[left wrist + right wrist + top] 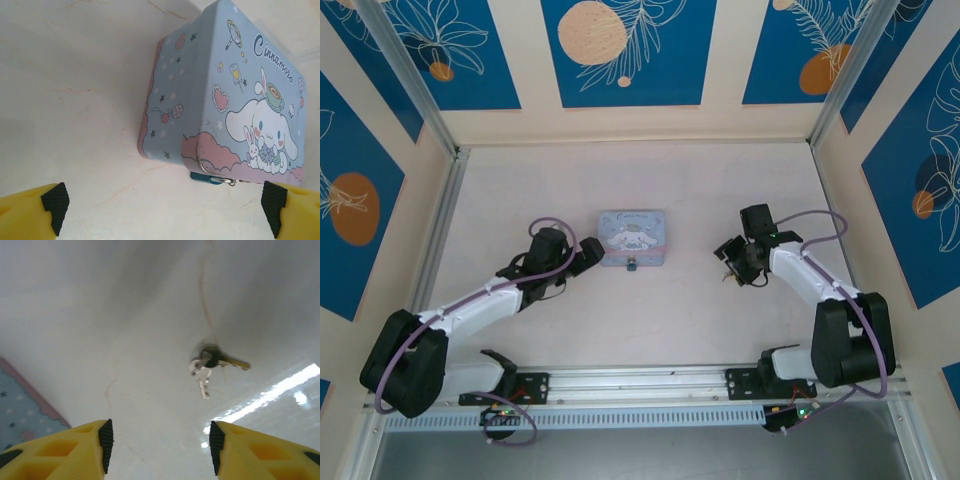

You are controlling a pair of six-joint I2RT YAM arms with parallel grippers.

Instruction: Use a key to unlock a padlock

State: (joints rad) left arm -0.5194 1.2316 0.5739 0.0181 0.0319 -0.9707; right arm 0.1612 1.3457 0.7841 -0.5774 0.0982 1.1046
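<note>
Clearly, we see both grippers with jaws apart, holding nothing. Our left gripper [162,200] faces the tin [220,85] near the middle of the table [650,320]; the padlock [207,177] hangs at its near-edge side. Our right gripper [160,440] hovers above the key [210,362], lying nearer the right edge.

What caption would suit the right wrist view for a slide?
Right gripper, jaws apart, pointed at small silvery-brass metal keys lying on the pale marbled table.
</note>
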